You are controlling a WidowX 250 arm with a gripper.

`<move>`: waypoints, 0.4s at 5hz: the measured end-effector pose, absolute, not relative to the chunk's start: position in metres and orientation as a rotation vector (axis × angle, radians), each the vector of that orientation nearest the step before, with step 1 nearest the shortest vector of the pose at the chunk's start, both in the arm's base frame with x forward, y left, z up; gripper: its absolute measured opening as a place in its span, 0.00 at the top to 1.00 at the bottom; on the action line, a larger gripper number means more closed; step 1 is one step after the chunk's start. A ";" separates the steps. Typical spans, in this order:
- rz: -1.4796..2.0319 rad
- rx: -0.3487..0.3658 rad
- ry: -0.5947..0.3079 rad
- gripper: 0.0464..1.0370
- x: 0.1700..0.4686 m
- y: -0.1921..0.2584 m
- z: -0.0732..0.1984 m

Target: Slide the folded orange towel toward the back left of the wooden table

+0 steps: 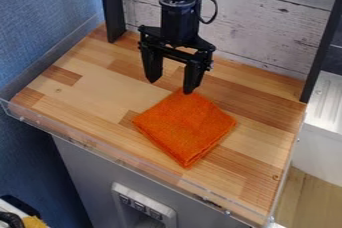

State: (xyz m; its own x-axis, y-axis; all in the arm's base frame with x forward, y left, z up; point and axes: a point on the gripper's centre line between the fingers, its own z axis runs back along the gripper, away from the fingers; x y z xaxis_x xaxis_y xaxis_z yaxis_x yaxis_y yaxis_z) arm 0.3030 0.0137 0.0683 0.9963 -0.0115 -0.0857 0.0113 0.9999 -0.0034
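At the near side, a grey cabinet (80, 167) stands below the work surface, with a pale panel (141, 197) of dark switches set in its face. A clear raised edging (100, 147) runs along the near edge of the wooden desk (100, 87), whose top is made up of light and darker strips.

An orange cloth (184, 127) lies flat on the desk, right of the middle in the view. It is folded into a roughly square pad, set as a diamond, one corner towards the near edge and the opposite one towards the hand (172, 86). Layered folds show along its near sides.

The hand points downward at the cloth's far corner. Its two fingers stand well apart, with nothing held between them. The fingertip on the right of the view is at that corner; whether it touches the fabric cannot be told. The other fingertip is clear of the cloth, over wood.

Behind, the black arm (178, 14) comes in from the top edge, before a whitewashed plank board (267, 17) between two dark uprights (111, 7).
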 end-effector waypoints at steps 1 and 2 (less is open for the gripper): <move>-0.060 -0.003 0.087 0.04 0.302 0.012 0.067; -0.144 -0.008 0.084 0.04 0.301 0.006 0.063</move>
State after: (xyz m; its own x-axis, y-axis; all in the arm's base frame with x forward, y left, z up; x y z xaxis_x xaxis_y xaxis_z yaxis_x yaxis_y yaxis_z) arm 0.3005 0.0060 0.0629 0.9861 -0.1438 -0.0831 0.1431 0.9896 -0.0138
